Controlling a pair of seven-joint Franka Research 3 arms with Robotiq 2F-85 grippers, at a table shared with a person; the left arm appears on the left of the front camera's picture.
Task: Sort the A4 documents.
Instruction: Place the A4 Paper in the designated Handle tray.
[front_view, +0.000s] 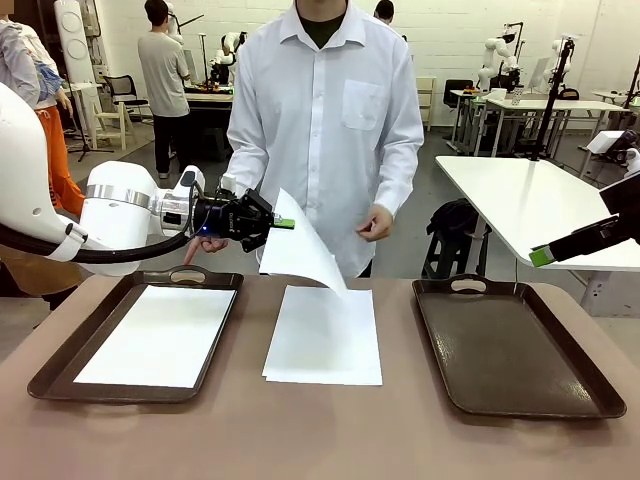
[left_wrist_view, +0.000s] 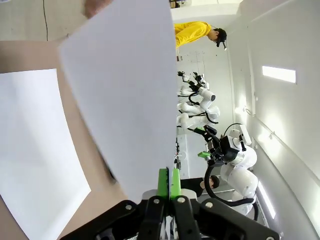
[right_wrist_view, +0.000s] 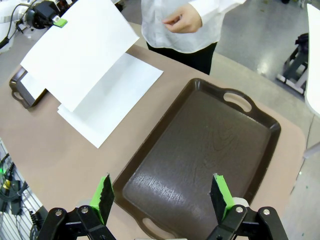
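Currently, the left gripper (front_view: 283, 224) is pinched on a thin white A4 paper sheet (front_view: 300, 250), raised above the flat stack of white A4 sheets (front_view: 325, 340). Left of the stack, a dark brown handled tray (front_view: 45, 378) holds another sheet (front_view: 160, 335). Right of it, the right gripper (right_wrist_view: 162, 195) hangs spread over a second brown tray (front_view: 510, 350).

The A4 documents (front_view: 323, 335) are thin matt white paper, and the lifted sheet (front_view: 300, 250) is floppy enough to curl. Pretty sure the right tray (right_wrist_view: 200, 145) is plastic: dark brown, wood-grain texture, soft sheen. The table (front_view: 300, 440) top is smooth matt tan. The left arm (front_view: 120, 205) has a glossy white shell, and the person's shirt (front_view: 320, 110) is plain white cloth.
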